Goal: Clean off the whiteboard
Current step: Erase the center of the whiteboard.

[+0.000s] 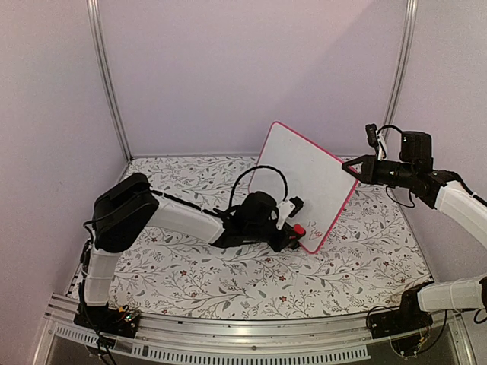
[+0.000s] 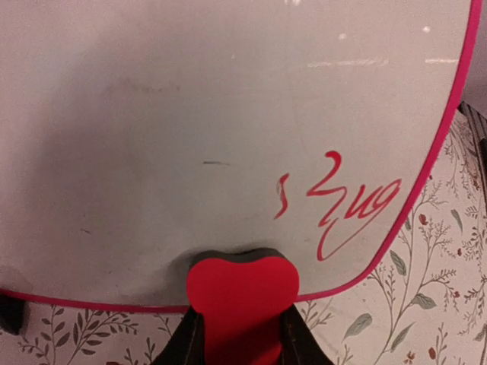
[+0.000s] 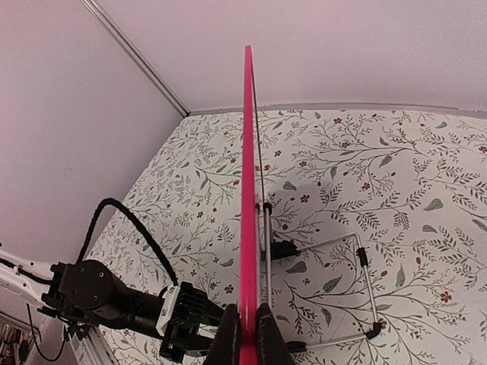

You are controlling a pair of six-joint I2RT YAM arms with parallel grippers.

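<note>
The whiteboard (image 1: 306, 176), white with a red-pink frame, stands tilted on the floral table. Red handwriting (image 2: 346, 205) sits near its lower corner. My left gripper (image 1: 293, 226) is shut on a red heart-shaped eraser (image 2: 242, 293) whose dark felt presses the board's lower edge, left of the writing. My right gripper (image 1: 352, 169) is shut on the board's right edge; in the right wrist view the frame (image 3: 248, 213) shows edge-on between the fingers (image 3: 228, 342). The board fills the left wrist view (image 2: 190, 114).
A wire stand (image 3: 335, 293) props the board from behind. The floral tabletop (image 1: 190, 266) is ringed by pale walls and metal posts (image 1: 106, 76). The left arm (image 3: 114, 296) lies low in front of the board.
</note>
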